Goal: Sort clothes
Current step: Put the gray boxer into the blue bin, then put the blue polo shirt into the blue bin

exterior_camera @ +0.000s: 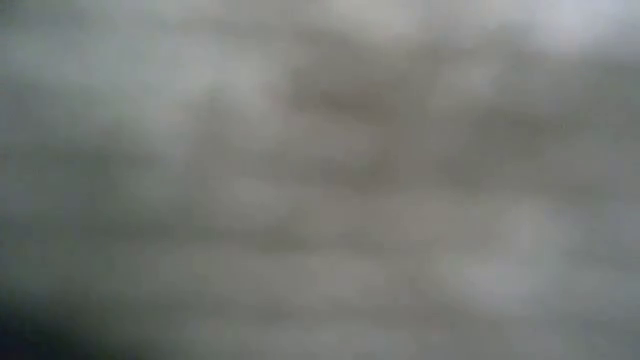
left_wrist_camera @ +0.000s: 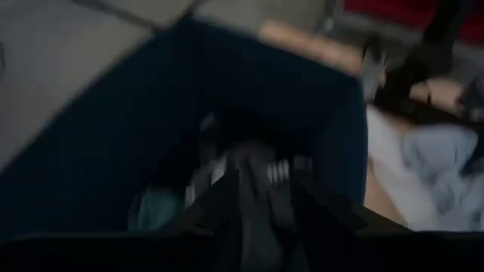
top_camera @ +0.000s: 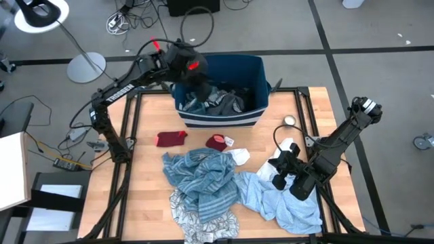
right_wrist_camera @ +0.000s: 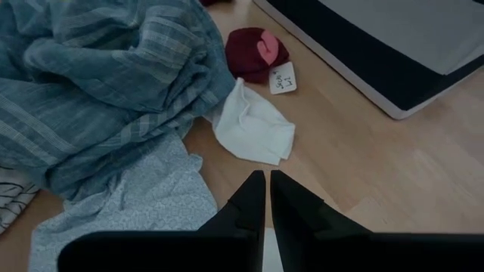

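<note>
My left gripper (top_camera: 194, 80) is over the dark blue bin (top_camera: 224, 120) at the table's far side, part open above a black garment (left_wrist_camera: 253, 200) that lies in the bin, where more clothes (top_camera: 227, 100) lie. My right gripper (right_wrist_camera: 268, 181) is shut and empty, above the table at the right, beside the pale blue garment (top_camera: 288, 203). A blue-striped garment (top_camera: 200, 176) lies heaped at the middle, on a leaf-print one (top_camera: 203, 222). A small white cloth (right_wrist_camera: 253, 128) lies flat ahead of my right gripper. My left gripper points down into the bin. Which part of the garment, if any, it has between its two fingers cannot be told. The cloth lies below the fingers with the clothes in the bin.
A red cloth (top_camera: 171, 138) and a dark red one with a paper label (right_wrist_camera: 255, 53) lie on the table in front of the bin. A small round object (top_camera: 289, 120) lies right of the bin. Bare wood shows at the table's left.
</note>
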### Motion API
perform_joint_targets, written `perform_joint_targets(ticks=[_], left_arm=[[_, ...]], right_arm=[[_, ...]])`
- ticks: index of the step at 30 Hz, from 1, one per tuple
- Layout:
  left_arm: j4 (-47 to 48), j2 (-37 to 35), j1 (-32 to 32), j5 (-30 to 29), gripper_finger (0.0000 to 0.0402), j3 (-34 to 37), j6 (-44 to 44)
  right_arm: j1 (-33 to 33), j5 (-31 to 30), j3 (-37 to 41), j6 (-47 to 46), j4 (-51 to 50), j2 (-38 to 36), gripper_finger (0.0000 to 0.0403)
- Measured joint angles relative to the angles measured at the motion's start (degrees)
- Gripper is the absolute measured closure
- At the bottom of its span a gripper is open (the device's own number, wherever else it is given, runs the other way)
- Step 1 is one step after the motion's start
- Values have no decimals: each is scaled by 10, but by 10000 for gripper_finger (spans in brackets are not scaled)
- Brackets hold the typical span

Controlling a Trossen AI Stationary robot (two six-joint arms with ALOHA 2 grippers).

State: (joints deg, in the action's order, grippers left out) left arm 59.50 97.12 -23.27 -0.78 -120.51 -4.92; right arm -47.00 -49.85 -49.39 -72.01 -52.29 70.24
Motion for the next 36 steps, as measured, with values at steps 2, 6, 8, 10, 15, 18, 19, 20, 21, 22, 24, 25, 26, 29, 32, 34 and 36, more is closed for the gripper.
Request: perform_joint_targets(ticks=[2,6,8,10,15,18,19,20,21,22,24,25,26,29,32,34,36], left_arm=[[47,-2,2,-1,276,-6,-4],[72,-20,57,-48,276,21,-4],[55,-34,100,-80,276,46,8],[38,-53,139,-111,276,75,16],[-10,-130,221,-167,276,172,-7],[-37,-176,261,-181,276,251,-43],[-50,-192,272,-187,276,279,-57],[-70,-211,282,-192,276,307,-69],[-86,-230,294,-194,276,335,-83],[-102,-248,305,-196,276,362,-95],[-138,-283,326,-203,276,418,-116],[-151,-298,336,-212,276,445,-127],[-161,-313,345,-224,276,471,-138],[-198,-360,371,-256,276,539,-178],[-221,-399,393,-271,276,598,-215],[-236,-419,406,-284,276,634,-236],[-256,-438,416,-297,276,664,-251]], right_arm=[[1,-1,0,0,4,0,378],[11,-32,0,1,22,0,379],[21,-42,0,7,35,0,380],[29,-44,0,27,49,0,380],[50,-44,0,118,131,0,372],[67,-30,0,200,215,0,361],[74,-16,0,231,242,0,355],[82,-2,0,264,272,0,348],[89,14,0,295,302,0,341],[96,31,0,325,330,0,333],[114,73,0,375,385,0,315],[123,95,0,397,409,0,305],[133,115,0,416,428,0,294],[167,168,0,436,464,0,264],[204,221,0,438,474,0,235],[227,253,0,449,480,7,218],[247,281,-1,465,481,19,204]])
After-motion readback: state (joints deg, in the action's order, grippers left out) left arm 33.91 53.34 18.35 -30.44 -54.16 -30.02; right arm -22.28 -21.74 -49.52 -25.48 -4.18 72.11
